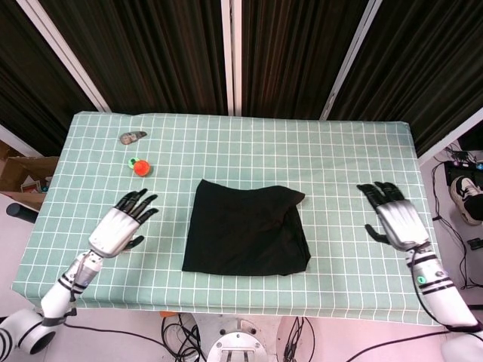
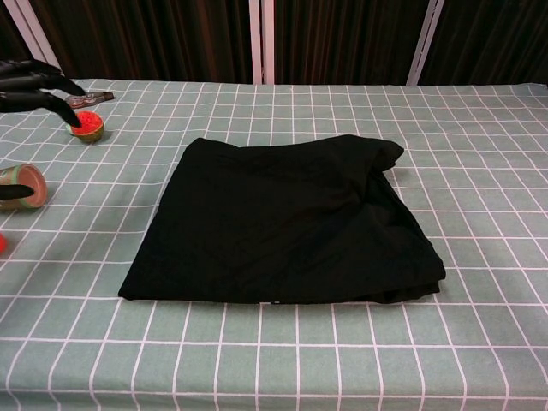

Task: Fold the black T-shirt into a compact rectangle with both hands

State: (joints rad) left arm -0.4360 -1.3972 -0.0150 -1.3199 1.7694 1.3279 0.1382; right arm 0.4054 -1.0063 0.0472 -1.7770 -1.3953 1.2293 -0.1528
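The black T-shirt (image 1: 245,228) lies folded into a rough rectangle on the green checked tabletop (image 1: 332,158), between the two hands and apart from both. Its edge nearest the left hand looks straight and flat, while the side nearest the right hand is thicker, with rumpled layers bunched at the far corner; the chest view shows those folds stacked along that edge. The left hand (image 1: 119,225) is held over the tabletop with its dark fingers (image 1: 138,204) spread and nothing in its grasp; in the chest view only its fingertips (image 2: 38,86) show at the frame's edge. The right hand (image 1: 394,215) is likewise empty, palm down, fingers splayed and pointing away from the robot, near the tabletop's edge. Beyond the left hand's fingertips sits a small red-and-green toy (image 1: 139,166), and farther off in the same direction lies a small grey-brown object (image 1: 133,136). The chest view also shows a green cup-like object with an orange inside (image 2: 20,187) lying on its side close to the left hand; in the head view that hand hides it. Dark curtains (image 1: 302,53) hang behind the tabletop.
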